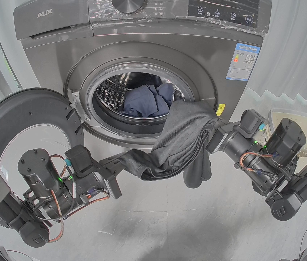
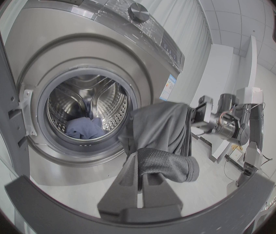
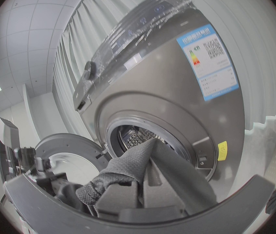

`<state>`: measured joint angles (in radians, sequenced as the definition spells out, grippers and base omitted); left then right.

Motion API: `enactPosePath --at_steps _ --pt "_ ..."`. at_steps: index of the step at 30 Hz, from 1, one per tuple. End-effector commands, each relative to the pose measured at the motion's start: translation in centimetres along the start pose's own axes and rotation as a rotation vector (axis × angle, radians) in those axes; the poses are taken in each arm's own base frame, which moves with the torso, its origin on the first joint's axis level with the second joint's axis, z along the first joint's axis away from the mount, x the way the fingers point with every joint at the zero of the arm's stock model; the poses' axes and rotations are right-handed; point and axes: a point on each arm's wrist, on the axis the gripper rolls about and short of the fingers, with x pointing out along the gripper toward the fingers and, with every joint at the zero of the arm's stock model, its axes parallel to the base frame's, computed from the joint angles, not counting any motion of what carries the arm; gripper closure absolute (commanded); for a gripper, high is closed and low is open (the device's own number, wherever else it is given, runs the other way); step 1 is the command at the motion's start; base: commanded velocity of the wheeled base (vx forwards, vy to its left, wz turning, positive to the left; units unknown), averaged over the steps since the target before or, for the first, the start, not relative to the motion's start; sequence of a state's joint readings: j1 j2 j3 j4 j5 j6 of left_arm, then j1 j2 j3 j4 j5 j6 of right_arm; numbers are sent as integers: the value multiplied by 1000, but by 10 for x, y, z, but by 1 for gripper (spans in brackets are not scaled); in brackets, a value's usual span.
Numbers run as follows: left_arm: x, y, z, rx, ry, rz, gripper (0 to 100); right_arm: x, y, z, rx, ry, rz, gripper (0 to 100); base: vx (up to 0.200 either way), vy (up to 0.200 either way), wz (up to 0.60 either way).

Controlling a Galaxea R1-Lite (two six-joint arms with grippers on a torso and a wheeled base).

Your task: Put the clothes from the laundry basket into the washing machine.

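Observation:
A dark grey garment (image 1: 177, 142) hangs stretched between my two grippers, just in front of and below the washing machine's round opening (image 1: 139, 95). My left gripper (image 1: 119, 164) is shut on the garment's lower left end (image 2: 167, 164). My right gripper (image 1: 211, 129) is shut on its upper right part (image 3: 128, 164), near the opening's lower right rim. Blue clothes (image 1: 148, 100) lie inside the steel drum (image 2: 86, 108). The garment's middle sags below the door rim.
The machine's round door (image 1: 23, 124) is swung open at the left, beside my left arm. A white laundry basket (image 1: 305, 127) stands at the right behind my right arm. Grey floor lies below the machine's front.

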<state>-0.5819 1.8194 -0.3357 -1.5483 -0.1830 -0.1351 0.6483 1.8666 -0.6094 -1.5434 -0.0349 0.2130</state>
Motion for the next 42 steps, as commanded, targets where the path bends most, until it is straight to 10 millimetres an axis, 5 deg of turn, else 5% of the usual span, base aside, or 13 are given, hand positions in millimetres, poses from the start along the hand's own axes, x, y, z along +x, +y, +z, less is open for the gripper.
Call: enactPosePath --at_steps 1,4,5,13,21,25,28,36,42 --pt "2 2 -13 -8 52 8 100 -3 7 14 6 -41 21 100 0 0 0" --pt "0 3 -15 -4 63 8 100 -3 7 13 6 -40 21 100 0 0 0" --pt "-1 3 -17 2 72 9 0 -3 6 13 5 -39 19 100 0 0 0" --pt "-14 2 -41 8 196 -2 0 1 -15 21 -13 -73 -47 100 0 0 0" --pt "-25 2 -56 36 281 -23 0 1 -16 23 -11 -79 -51 100 0 0 0" --pt "-29 1 -59 57 302 -31 0 0 -10 17 -2 -58 -35 100 0 0 0" --pt "-22 2 -55 64 269 -31 0 0 14 8 23 -30 35 100 0 0 0" --pt "-1 4 -38 73 160 -30 0 17 32 -39 -8 75 96 100 0 0 0" --pt "-2 0 -33 77 141 -46 0 39 48 -52 7 48 136 100 0 0 0"
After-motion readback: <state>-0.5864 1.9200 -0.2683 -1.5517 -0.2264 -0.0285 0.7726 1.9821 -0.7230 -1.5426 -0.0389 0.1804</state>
